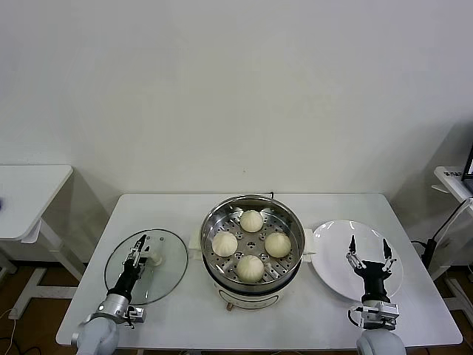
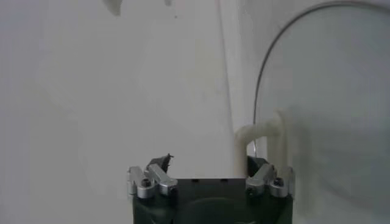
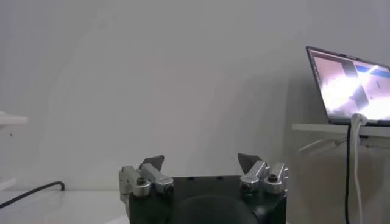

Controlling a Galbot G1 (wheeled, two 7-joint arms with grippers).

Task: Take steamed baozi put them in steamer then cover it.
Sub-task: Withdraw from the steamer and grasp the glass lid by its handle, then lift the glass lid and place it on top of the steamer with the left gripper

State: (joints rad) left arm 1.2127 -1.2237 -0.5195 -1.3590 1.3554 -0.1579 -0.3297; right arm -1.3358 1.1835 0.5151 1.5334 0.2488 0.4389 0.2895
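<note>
Several cream-white pleated baozi lie in the shiny steamer, which stands on its cream pot base at the table's middle. The glass cover lies flat on the table to the steamer's left. My left gripper is low over the cover, open, right beside its cream handle. In the left wrist view the handle sits against one finger of the left gripper. My right gripper hangs open and empty over the white plate, and the right wrist view shows this right gripper with nothing between its fingers.
The white table carries everything, with its front edge close to my arms. A lower side table stands at the far left. To the right are another table and a black cable. An open laptop shows in the right wrist view.
</note>
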